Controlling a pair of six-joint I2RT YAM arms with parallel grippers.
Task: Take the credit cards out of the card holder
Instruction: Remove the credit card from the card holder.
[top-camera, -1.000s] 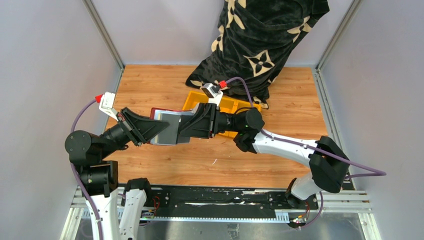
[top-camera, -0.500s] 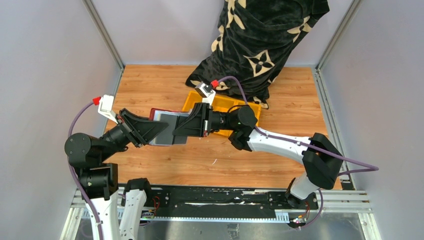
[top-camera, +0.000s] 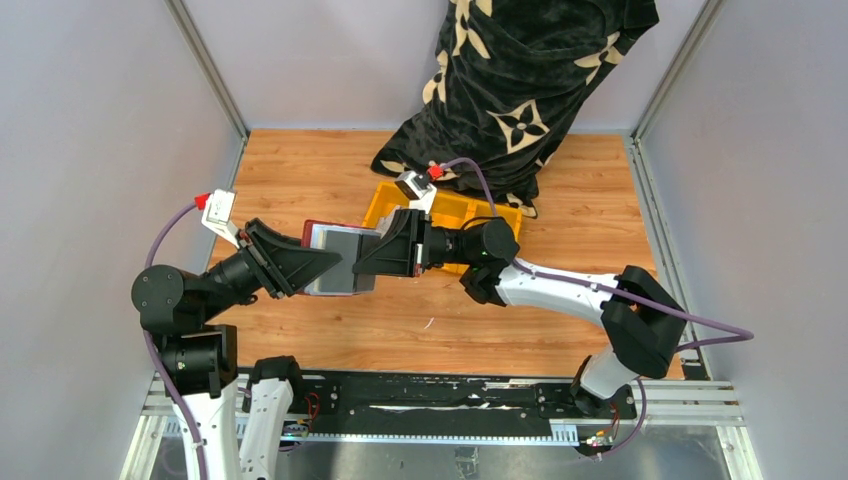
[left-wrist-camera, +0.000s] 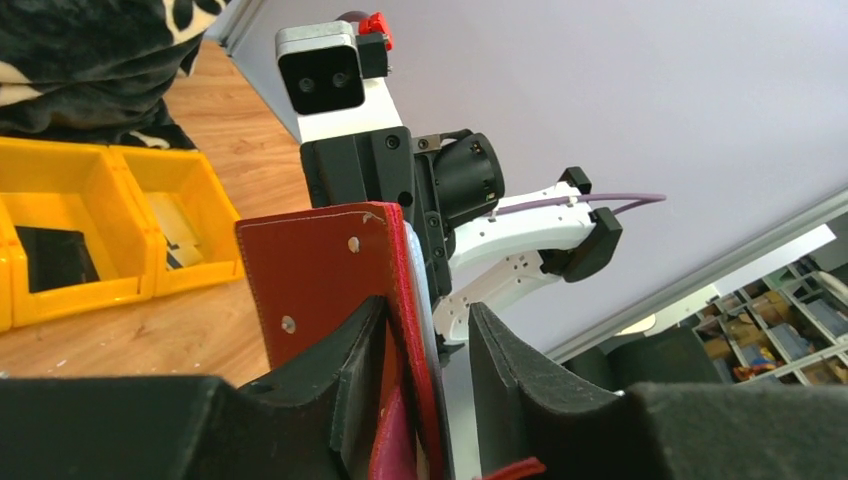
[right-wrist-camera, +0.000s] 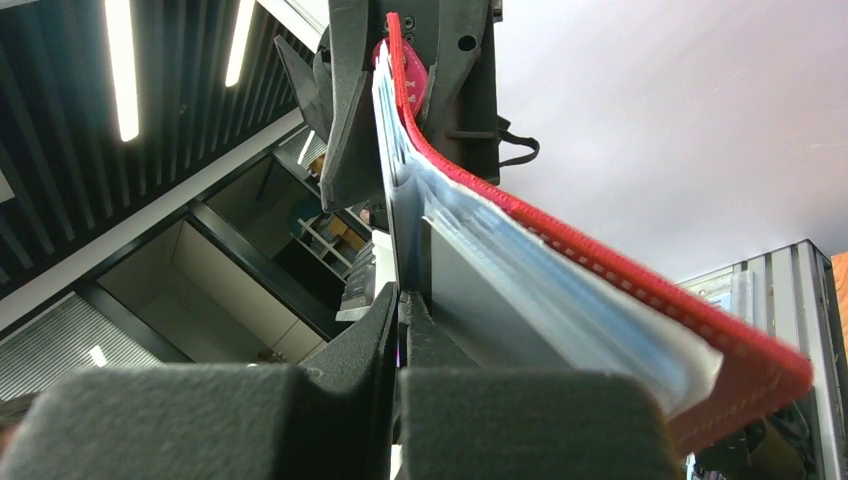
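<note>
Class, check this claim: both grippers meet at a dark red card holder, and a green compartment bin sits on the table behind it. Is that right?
One slip: the bin is yellow, not green, as the top external view shows. The rest holds: left gripper and right gripper meet at the dark red card holder, with the bin on the table behind.

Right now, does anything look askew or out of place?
The wallet, held in mid-air between left gripper and right gripper, is splayed: its red cover bows sideways, inner leaves fanned. Behind it, a black patterned cloth lies against the back rim of the yellow bin.
</note>
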